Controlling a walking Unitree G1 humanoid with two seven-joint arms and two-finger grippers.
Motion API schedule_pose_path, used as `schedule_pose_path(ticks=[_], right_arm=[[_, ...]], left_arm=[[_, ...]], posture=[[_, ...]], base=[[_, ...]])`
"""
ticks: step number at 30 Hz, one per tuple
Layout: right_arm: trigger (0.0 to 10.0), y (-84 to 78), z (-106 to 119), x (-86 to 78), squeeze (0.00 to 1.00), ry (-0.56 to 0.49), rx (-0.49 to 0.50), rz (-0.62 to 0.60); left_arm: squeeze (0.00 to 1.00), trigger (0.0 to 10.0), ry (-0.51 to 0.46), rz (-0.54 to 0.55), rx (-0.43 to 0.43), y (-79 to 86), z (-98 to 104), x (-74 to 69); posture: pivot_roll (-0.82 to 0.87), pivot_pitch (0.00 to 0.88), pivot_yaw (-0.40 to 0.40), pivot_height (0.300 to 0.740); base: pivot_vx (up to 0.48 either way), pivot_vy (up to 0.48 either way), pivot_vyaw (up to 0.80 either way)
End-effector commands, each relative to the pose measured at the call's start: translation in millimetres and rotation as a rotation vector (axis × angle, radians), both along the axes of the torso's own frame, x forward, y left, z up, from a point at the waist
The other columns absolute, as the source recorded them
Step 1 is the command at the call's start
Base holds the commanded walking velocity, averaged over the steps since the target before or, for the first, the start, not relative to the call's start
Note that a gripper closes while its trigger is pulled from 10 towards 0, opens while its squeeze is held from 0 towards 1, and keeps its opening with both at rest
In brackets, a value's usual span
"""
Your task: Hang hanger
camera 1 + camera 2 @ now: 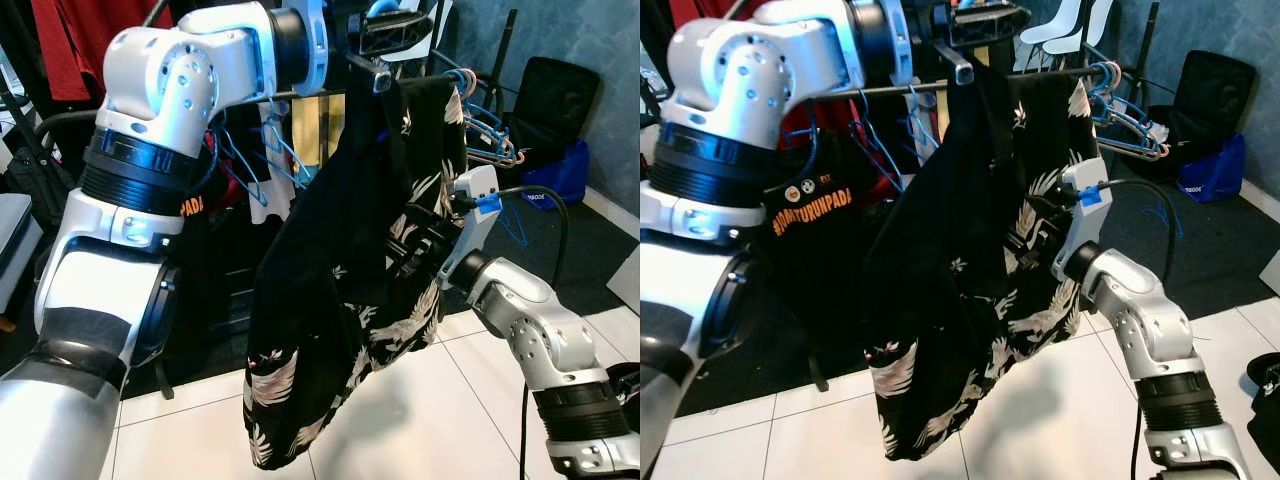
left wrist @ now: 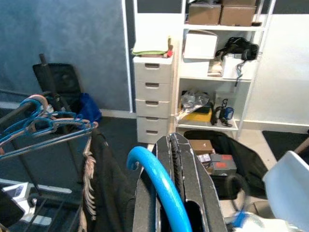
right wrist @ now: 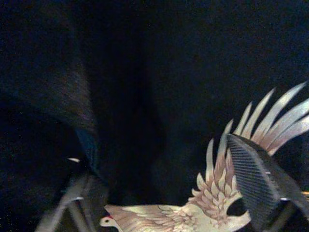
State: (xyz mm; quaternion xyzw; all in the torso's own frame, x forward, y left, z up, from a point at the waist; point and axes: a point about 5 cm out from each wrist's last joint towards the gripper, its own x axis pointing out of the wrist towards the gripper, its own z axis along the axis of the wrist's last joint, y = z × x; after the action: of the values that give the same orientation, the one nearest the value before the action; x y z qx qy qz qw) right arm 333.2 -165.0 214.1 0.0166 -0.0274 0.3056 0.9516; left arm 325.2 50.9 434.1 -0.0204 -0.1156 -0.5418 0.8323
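Left gripper (image 2: 181, 193) pinching blue hanger (image 2: 157, 181), raised at clothes rail (image 1: 1040, 76). Black bird-print shirt (image 1: 345, 290) draped below. Right gripper (image 3: 169, 193) spread wide against the fabric.

The left arm is raised high, elbow bent, and its left gripper (image 1: 385, 35) has its 2 black fingers (image 2: 186, 179) closed together. The right arm reaches forward and up; the right gripper (image 3: 164, 193) has its fingers spread apart.
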Motion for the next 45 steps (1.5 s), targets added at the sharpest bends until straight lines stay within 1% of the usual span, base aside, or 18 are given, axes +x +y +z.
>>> schedule_pose_path(ticks=[1,3,4,7,10,18,20,24,28,30,31,32,35,38,40,43,44,45], right_arm=[[0.6,1.9,-1.4,2.5,0.00,0.005,-0.009,-0.013],[0.6,0.7,-1.4,4.3,0.00,0.001,-0.007,-0.032],[0.0,-0.8,-0.4,6.1,0.00,-0.004,0.008,-0.055],[0.0,-0.8,-0.4,6.1,0.00,-0.004,0.008,-0.055],[0.0,-4.0,5.8,8.5,0.00,-0.041,0.062,-0.087],[0.0,-3.7,25.7,0.3,0.00,-0.120,0.186,0.006],[0.0,-16.6,39.9,-3.6,0.00,-0.175,0.227,0.003],[0.0,-29.6,48.9,-3.9,0.00,-0.212,0.243,-0.039],[0.0,-73.2,73.1,-6.1,0.00,-0.307,0.290,-0.184],[0.0,-73.2,73.1,-6.1,0.00,-0.307,0.290,-0.184],[0.0,-83.4,78.6,-7.9,0.00,-0.329,0.288,-0.217],[0.0,-83.4,78.6,-7.9,0.00,-0.329,0.288,-0.217],[0.0,-100.9,88.1,-12.4,0.00,-0.364,0.288,-0.274],[0.0,-100.9,88.1,-12.4,0.00,-0.364,0.288,-0.274],[0.0,-110.0,91.6,-14.0,0.00,-0.375,0.254,-0.325],[0.0,-110.0,91.6,-14.0,0.00,-0.375,0.254,-0.325],[0.0,-111.6,91.9,-13.2,0.00,-0.371,0.242,-0.351],[0.0,-111.6,91.9,-13.2,0.00,-0.371,0.242,-0.351]], left_arm=[[0.00,10.0,-0.012,-0.019,-0.022,4.1,6.0,-6.2],[0.00,10.0,-0.008,-0.031,-0.029,5.1,6.5,-9.2],[0.00,10.0,-0.003,-0.044,-0.035,5.8,6.9,-12.2],[0.00,10.0,-0.003,-0.044,-0.035,5.8,6.9,-12.2],[0.00,10.0,0.013,-0.055,-0.040,8.7,5.8,-16.9],[0.00,10.0,0.030,-0.034,-0.030,15.7,2.4,-18.3],[0.00,10.0,0.018,0.045,-0.003,23.0,-4.0,-7.3],[0.00,10.0,0.011,0.109,0.023,28.6,-9.7,1.2],[0.00,10.0,0.029,0.208,0.095,36.8,-31.3,22.8],[0.00,10.0,0.029,0.208,0.095,36.8,-31.3,22.8],[0.00,10.0,0.031,0.218,0.109,40.6,-35.5,24.1],[0.00,10.0,0.031,0.218,0.109,40.6,-35.5,24.1],[0.00,10.0,0.020,0.240,0.142,48.5,-40.6,23.9],[0.00,10.0,0.020,0.240,0.142,48.5,-40.6,23.9],[0.00,10.0,-0.085,0.107,0.250,52.7,-52.3,7.7],[0.00,10.0,-0.085,0.107,0.250,52.7,-52.3,7.7],[0.00,10.0,-0.213,-0.027,0.366,56.7,-65.0,-8.4],[0.00,10.0,-0.213,-0.027,0.366,56.7,-65.0,-8.4]], posture=[[-0.06,0.001,0.045,0.740],[-0.06,0.001,0.045,0.740],[-0.06,0.002,0.044,0.740],[-0.06,0.002,0.044,0.740],[-0.06,0.001,0.043,0.740],[-0.06,0.003,0.047,0.740],[-0.07,0.004,0.047,0.740],[-0.07,0.004,0.047,0.740],[-0.07,0.003,0.050,0.740],[-0.07,0.003,0.050,0.740],[-0.07,0.004,0.051,0.740],[-0.07,0.004,0.051,0.740],[-0.07,0.000,0.053,0.740],[-0.07,0.000,0.053,0.740],[-0.08,0.000,0.051,0.740],[-0.08,0.000,0.051,0.740],[-0.09,0.000,0.051,0.740],[-0.09,0.000,0.051,0.740]], base=[[0.000,0.000,0.00],[0.000,0.000,0.00],[0.000,0.000,0.00],[0.000,0.000,0.00],[0.000,0.000,0.00],[0.000,0.000,0.00],[0.000,0.000,0.00],[0.000,0.000,0.00],[0.000,0.000,0.00],[0.000,0.000,0.00],[0.000,0.000,0.00],[0.000,0.000,0.00],[0.000,0.000,0.00],[0.000,0.000,0.00],[0.000,0.000,0.00],[0.000,0.000,0.00],[0.000,0.000,0.00],[0.000,0.000,0.00]])
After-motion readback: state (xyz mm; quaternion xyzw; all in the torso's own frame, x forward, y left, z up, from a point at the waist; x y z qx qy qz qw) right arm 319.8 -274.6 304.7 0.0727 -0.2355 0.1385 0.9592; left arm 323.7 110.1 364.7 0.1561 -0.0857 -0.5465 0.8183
